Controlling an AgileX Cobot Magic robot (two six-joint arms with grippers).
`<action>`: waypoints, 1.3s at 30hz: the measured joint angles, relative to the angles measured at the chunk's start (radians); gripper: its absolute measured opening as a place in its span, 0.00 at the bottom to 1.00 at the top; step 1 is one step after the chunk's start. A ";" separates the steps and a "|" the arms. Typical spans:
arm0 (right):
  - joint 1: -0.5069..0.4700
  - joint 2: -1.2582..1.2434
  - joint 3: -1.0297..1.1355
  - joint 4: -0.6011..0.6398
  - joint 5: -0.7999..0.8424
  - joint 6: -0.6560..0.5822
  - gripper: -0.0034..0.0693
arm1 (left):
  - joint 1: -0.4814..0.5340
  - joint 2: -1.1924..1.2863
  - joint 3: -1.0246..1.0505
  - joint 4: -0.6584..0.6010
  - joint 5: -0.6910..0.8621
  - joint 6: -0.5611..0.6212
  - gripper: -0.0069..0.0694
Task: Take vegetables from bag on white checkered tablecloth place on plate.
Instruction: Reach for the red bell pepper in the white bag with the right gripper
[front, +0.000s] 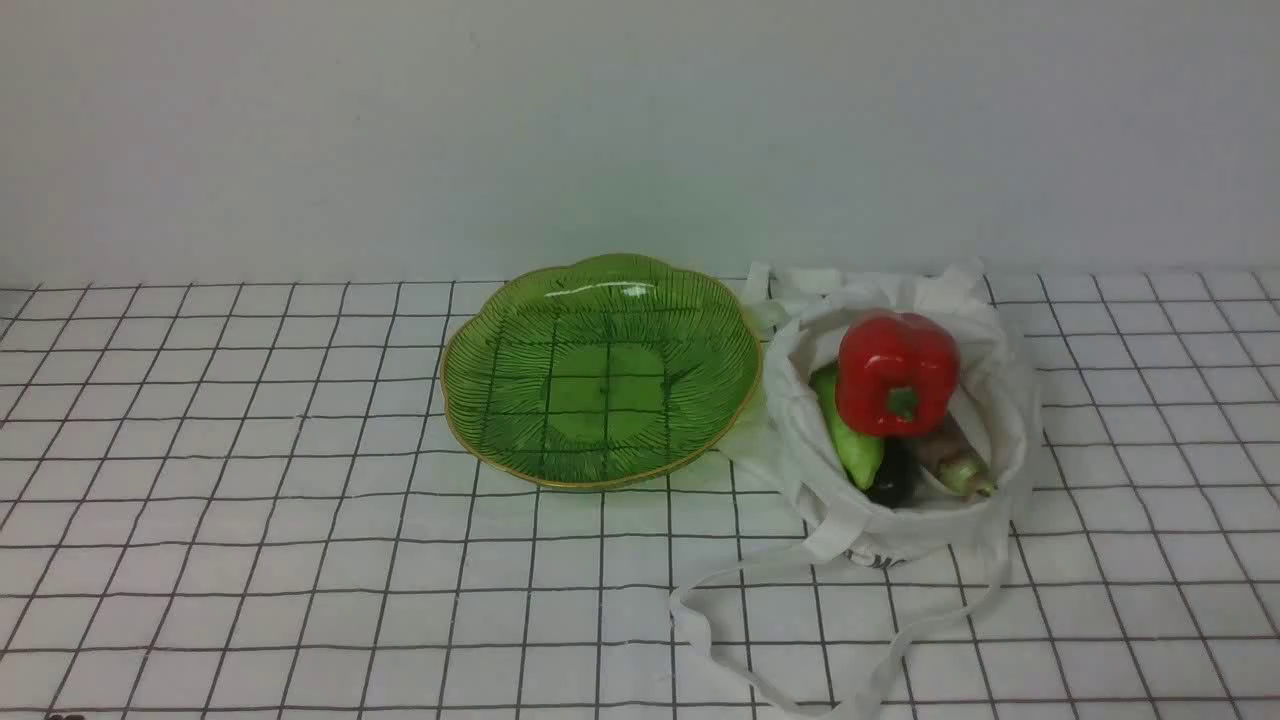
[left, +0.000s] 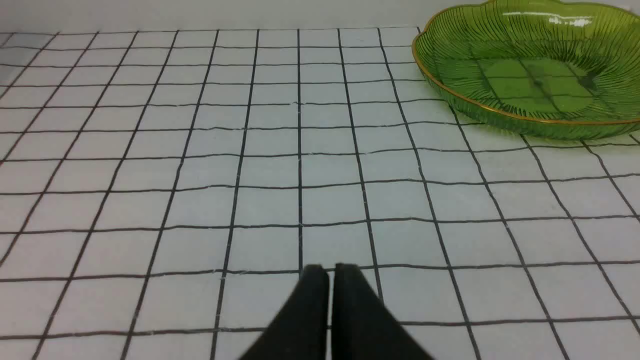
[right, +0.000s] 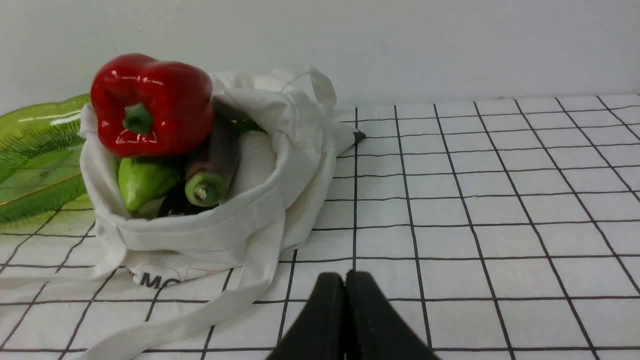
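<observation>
The off-white bag (front: 990, 400) lies open on the checkered tablecloth (front: 250, 560), right of the empty green plate (front: 600, 370). In it are a red bell pepper (front: 897, 372) on top, a light-green pepper (front: 850, 435), a dark eggplant (front: 893, 480) and a purple-brown root (front: 955, 462). The right wrist view shows the bag (right: 280, 165), red pepper (right: 152, 105), green pepper (right: 142, 182), root (right: 210, 175) and eggplant (right: 175, 205). My right gripper (right: 345, 275) is shut and empty, near the bag. My left gripper (left: 330, 267) is shut and empty, short of the plate (left: 530, 65). Neither gripper shows in the front view.
The bag's long straps (front: 740, 600) trail over the cloth toward the front, also in the right wrist view (right: 165, 325). A plain white wall (front: 640, 130) stands behind the table.
</observation>
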 joint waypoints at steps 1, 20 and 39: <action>0.000 0.000 0.000 0.000 0.000 0.000 0.03 | 0.000 0.000 0.000 0.000 0.000 0.000 0.08; 0.000 0.000 0.000 -0.006 0.000 0.000 0.03 | 0.000 0.000 0.000 0.000 0.000 0.000 0.08; 0.000 0.000 0.000 -0.019 0.002 0.000 0.03 | 0.000 0.000 0.000 0.000 0.001 0.000 0.08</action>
